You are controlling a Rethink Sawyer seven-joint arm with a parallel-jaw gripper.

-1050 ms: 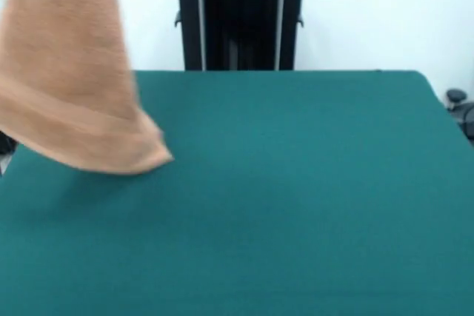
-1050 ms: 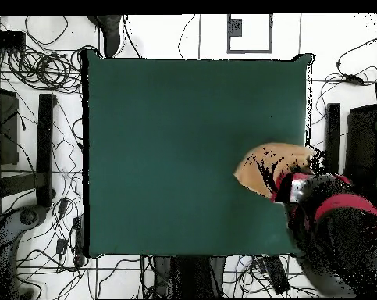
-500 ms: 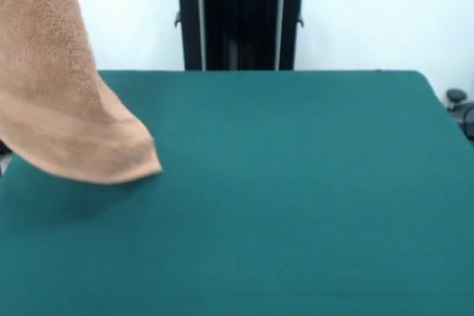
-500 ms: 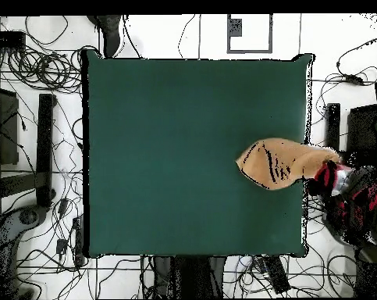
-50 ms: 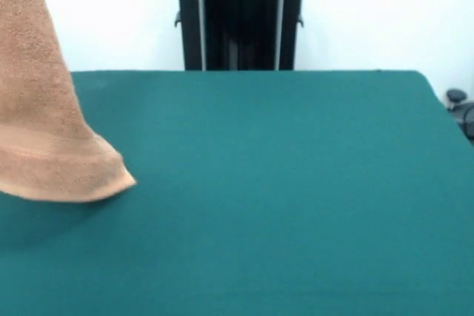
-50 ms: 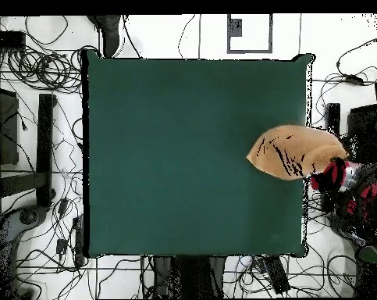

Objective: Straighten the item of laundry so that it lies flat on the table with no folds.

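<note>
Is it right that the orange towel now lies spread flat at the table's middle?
No. In the front view the towel hangs draped from above at the table's side edge, only its lower end near the felt. The overhead view shows it at the edge too.

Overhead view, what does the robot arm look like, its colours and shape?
The arm shows only in part, beyond the table's right edge: bulky rounded black casing with bright red bands, and a small pale patch between red sections near its tip. No markings or cables of its own can be made out.

Towel (image 5: 44,138) over table (image 5: 281,183) edge
</note>
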